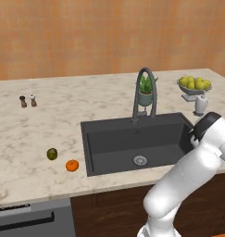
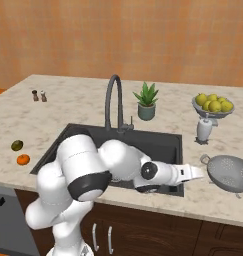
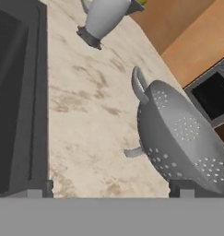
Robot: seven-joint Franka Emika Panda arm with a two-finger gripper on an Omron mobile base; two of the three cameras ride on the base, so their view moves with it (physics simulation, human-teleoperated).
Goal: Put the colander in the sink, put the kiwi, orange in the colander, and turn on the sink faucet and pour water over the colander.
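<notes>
The silver perforated colander [image 2: 229, 172] sits on the counter to the right of the dark sink [image 2: 158, 142]. My gripper [image 2: 201, 172] reaches out level over the counter and stops just short of the colander's near handle, open and holding nothing. In the hand view the colander [image 3: 182, 138] lies ahead and to the right, and the gripper [image 3: 111, 190] has both fingertips just short of it. The kiwi [image 1: 52, 154] and the orange [image 1: 72, 165] rest side by side on the counter left of the sink [image 1: 132, 143]. The faucet [image 1: 145, 90] arches over the sink's back edge, with no water running.
A potted plant [image 2: 146, 102] stands behind the faucet [image 2: 112, 100]. A footed bowl of yellow-green fruit [image 2: 213, 106] and a white shaker [image 2: 204, 130] stand behind the colander. Two small shakers [image 1: 28, 101] are at the far left. The counter's front edge is close to the colander.
</notes>
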